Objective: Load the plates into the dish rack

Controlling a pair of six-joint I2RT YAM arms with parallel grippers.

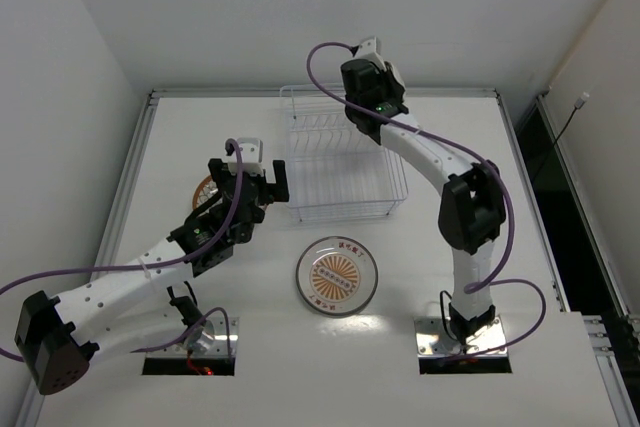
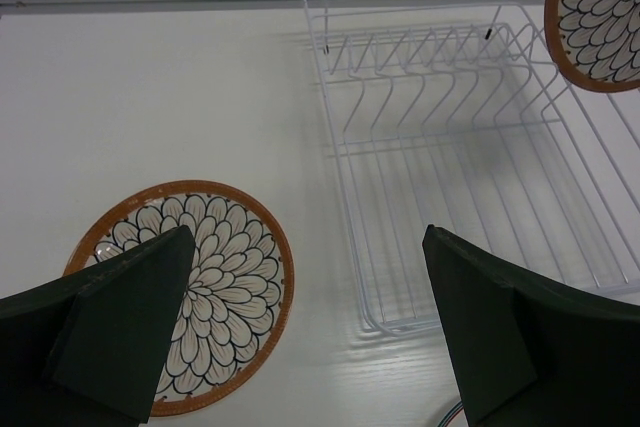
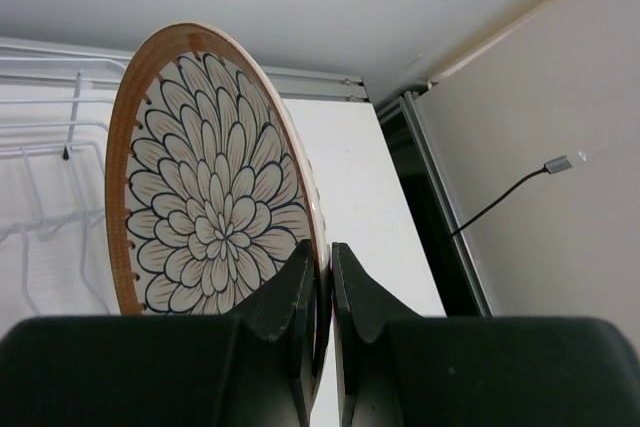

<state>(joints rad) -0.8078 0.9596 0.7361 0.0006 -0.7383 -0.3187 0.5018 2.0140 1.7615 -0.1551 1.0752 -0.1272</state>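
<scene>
Pinching an orange-rimmed, petal-patterned round plate (image 3: 210,207) upright by its rim, my right gripper (image 3: 320,259) hangs over the white wire dish rack (image 1: 340,209). My left gripper (image 2: 308,242), jaws spread, hovers above a matching plate (image 2: 225,272) lying flat on the white worktop (image 1: 200,127) beside the rack.

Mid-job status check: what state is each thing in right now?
right tool: shut on held petal plate
held petal plate: on edge, over dish rack
dish rack: empty
left tool: open, over flat petal plate
flat petal plate: lying flat, ungripped
sunburst plate: lying flat, ungripped
</scene>
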